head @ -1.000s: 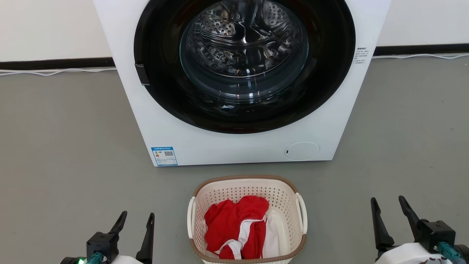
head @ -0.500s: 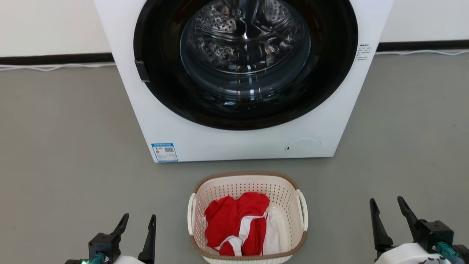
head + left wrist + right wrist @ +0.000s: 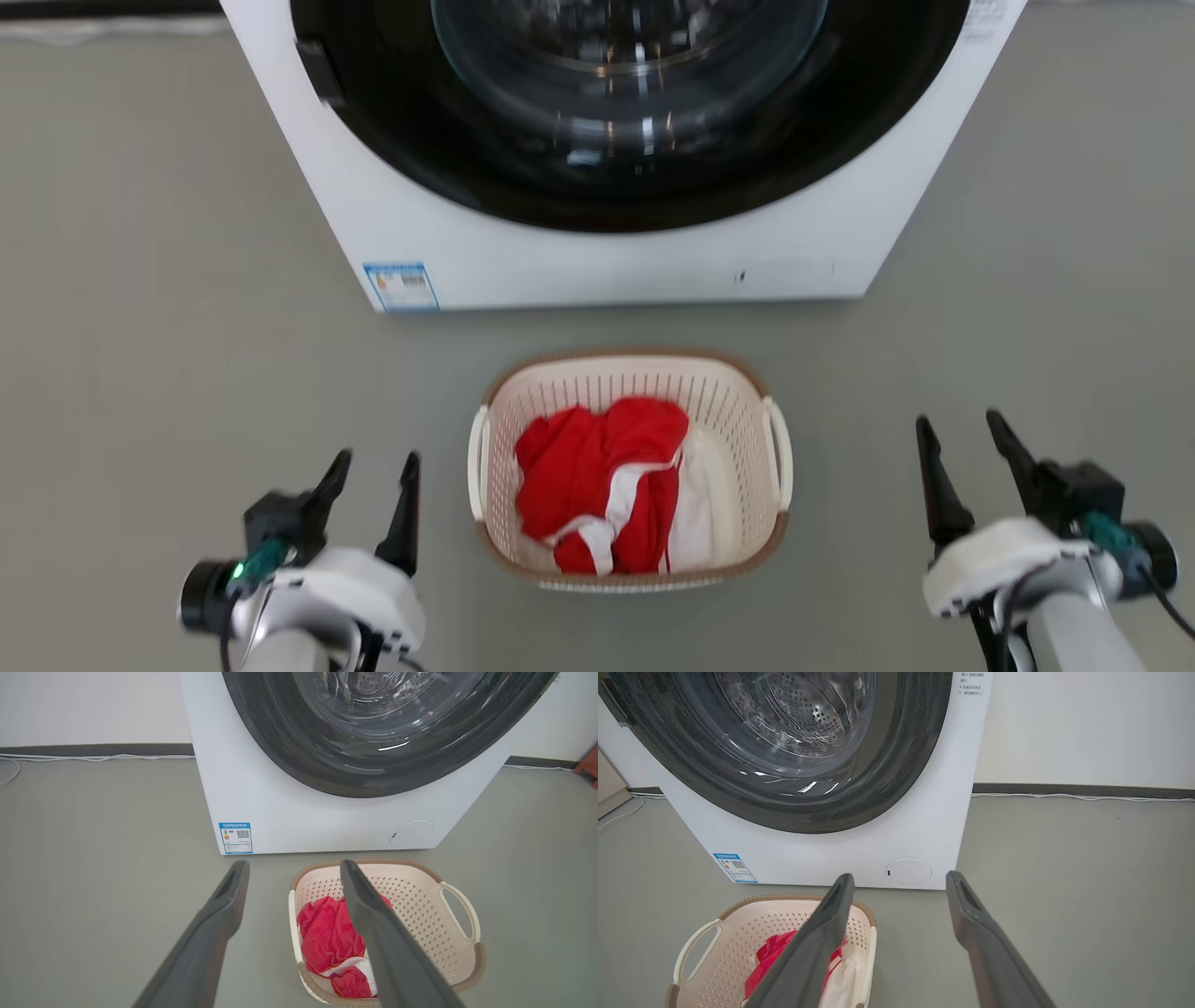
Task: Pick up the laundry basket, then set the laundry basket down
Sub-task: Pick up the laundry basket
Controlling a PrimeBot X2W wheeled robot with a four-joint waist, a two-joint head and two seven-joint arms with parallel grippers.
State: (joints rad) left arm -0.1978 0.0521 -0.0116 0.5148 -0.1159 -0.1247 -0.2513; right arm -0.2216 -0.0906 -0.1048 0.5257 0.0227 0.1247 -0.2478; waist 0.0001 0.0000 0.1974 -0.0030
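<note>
Looking down through the head camera, I see the laundry basket (image 3: 738,439) standing upright on the grey floor (image 3: 140,327), just in front of the white washing machine (image 3: 597,261) and roughly centred under its dark round door. A red garment (image 3: 597,457) lies crumpled inside, with a white cloth (image 3: 695,504) beside it against the right-hand wall.

My left end effector (image 3: 376,459) hangs low on the left, near the basket's left handle (image 3: 477,462) but apart from it, its two dark fingers spread and holding nothing. My right end effector (image 3: 960,422) sits on the other side, well apart from the right handle (image 3: 780,453), likewise spread and empty.

From the left wrist camera, the left end effector (image 3: 293,863) points toward the foot of the machine, with the basket (image 3: 411,905) below and to the right of it. From the right wrist camera, the right end effector (image 3: 900,875) aims at the machine's lower front, and the basket (image 3: 752,933) lies off to the lower left. A blue label (image 3: 401,286) marks the machine's lower left corner.
</note>
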